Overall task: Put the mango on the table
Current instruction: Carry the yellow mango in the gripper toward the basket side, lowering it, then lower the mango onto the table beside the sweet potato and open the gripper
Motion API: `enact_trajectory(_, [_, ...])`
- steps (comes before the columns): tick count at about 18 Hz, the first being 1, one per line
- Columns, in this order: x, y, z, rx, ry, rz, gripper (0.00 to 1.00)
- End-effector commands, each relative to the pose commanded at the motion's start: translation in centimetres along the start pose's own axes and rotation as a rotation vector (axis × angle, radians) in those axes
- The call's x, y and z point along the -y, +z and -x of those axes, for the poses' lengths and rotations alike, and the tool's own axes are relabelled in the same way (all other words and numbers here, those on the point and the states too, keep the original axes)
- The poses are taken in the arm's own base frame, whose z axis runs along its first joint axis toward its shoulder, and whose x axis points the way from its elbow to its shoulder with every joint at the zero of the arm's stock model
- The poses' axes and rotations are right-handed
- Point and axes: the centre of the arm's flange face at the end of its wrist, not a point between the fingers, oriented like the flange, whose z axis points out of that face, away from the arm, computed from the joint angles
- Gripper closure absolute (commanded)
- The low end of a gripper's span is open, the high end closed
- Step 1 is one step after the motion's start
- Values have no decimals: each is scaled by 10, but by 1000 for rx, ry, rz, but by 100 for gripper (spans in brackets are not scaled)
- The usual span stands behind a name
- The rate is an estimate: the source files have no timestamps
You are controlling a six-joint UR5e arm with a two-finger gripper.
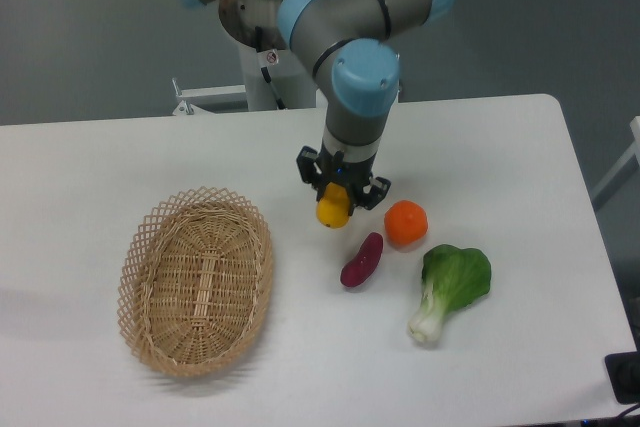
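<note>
**White bench, four loose items, one item in the claw**

Grey floor behind; white bench (120,157) with rounded corners across the whole view; robot pedestal at the back edge.

Left: oval wicker basket (197,280), nothing in it, lying flat on the bench.

Centre: claw (335,209) pointing down, fingers clamped on the mango (333,210); mango yellow, hanging below the fingertips, between the basket and the other produce; whether it touches the bench cannot be told.

Right of centre: purple sweet potato (362,260), lying slantwise just below and right of the mango, apart from it; round orange (406,223) just beside the potato's upper end; bok choy (449,290) furthest right, leaves up, white stem down.

Progress, as judged: mango gripped and carried over bare bench; lowering and release not yet done; the free patch beneath seems adequate for set-down.
</note>
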Motion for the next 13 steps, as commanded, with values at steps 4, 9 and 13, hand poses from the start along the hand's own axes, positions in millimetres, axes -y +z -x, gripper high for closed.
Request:
enact_trajectory(4, [3, 19, -4, 12, 14, -7, 51])
enact_trajectory(9, [3, 31, -6, 9, 18, -4, 48])
enact_trajectory(13, [4, 40, -4, -3, 19, 8, 48])
